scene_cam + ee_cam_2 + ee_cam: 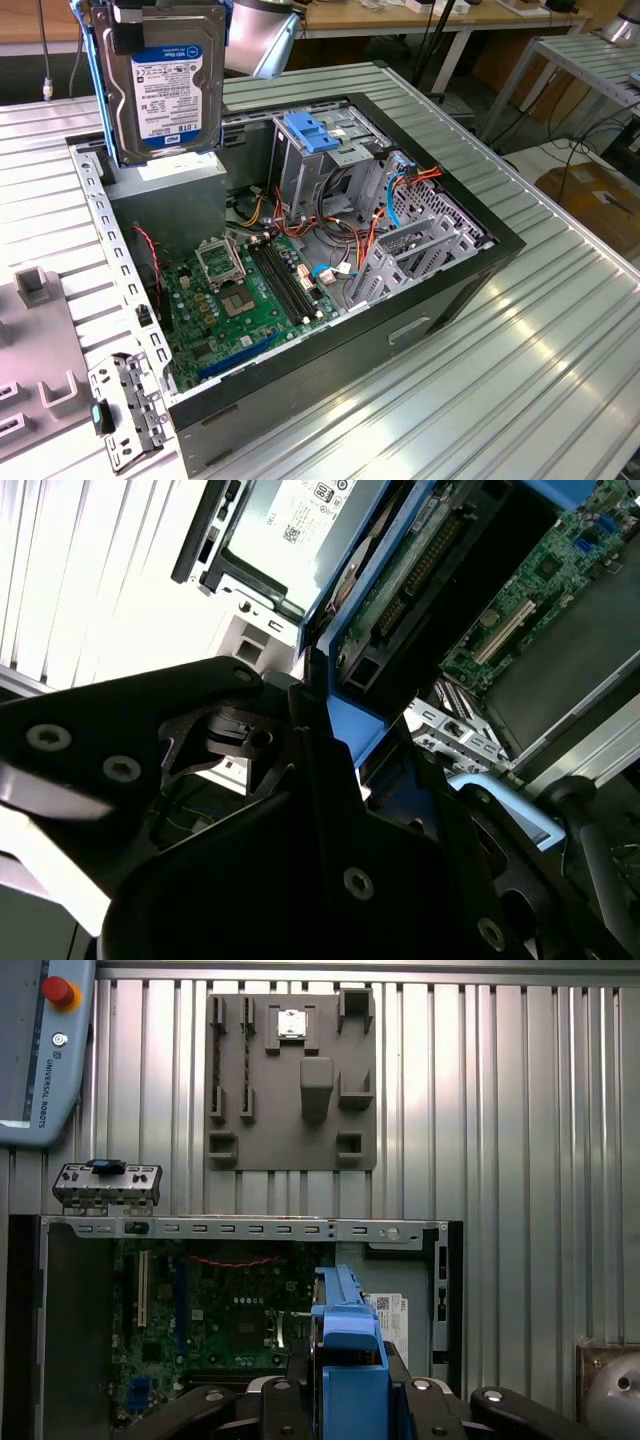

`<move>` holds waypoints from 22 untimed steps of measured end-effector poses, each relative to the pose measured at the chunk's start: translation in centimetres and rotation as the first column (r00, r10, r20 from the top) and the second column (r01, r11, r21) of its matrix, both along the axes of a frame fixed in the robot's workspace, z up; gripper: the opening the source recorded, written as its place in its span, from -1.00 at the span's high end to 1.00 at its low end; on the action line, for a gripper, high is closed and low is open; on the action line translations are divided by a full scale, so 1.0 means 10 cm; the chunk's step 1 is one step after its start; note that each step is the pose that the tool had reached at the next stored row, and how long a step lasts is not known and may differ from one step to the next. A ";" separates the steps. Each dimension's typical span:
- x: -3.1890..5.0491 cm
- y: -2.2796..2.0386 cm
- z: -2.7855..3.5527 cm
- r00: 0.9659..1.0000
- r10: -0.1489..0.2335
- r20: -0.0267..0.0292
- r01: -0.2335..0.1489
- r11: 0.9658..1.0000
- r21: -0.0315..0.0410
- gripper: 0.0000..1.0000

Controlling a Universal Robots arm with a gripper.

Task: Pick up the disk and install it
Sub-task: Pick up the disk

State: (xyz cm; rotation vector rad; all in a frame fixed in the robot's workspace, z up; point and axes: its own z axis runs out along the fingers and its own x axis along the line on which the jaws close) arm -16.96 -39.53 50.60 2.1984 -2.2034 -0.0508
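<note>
1. Exterior view: the disk [165, 95] hangs upright in the air at 11 o'clock, label facing the camera, over the open computer case [500, 250].
2. First wrist view: gripper [350, 1400] is clamped on the disk's blue carrier edge, with the motherboard [230, 1310] below.
3. Metal cage [330, 180] with blue latch [312, 135] sits at 3 o'clock from the disk, well apart.

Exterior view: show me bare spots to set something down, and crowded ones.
Free: the ribbed table between the computer case and the table's edge on the exterior view's right. Crowded: inside the case, motherboard, cables and drive cage; on the exterior view's left, a grey fixture plate and a metal bracket. The gripper holds the disk above the case.
</note>
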 end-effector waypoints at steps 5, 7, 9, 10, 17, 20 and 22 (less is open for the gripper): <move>0.001 0.000 0.000 1.000 0.000 0.000 0.000 1.000 0.000 0.26; 0.002 0.000 0.000 1.000 0.000 0.000 0.000 1.000 0.000 0.26; 0.002 0.000 0.000 1.000 0.000 0.000 0.000 1.000 0.000 0.26; 0.004 0.000 0.000 1.000 0.000 0.000 0.000 1.000 0.000 0.26; 0.081 -0.004 0.000 1.000 0.000 0.000 0.000 1.000 0.000 0.26; 0.114 -0.008 -0.001 1.000 0.000 0.000 0.000 1.000 0.000 0.26; 0.130 -0.011 -0.001 1.000 0.000 0.000 0.000 1.000 0.000 0.26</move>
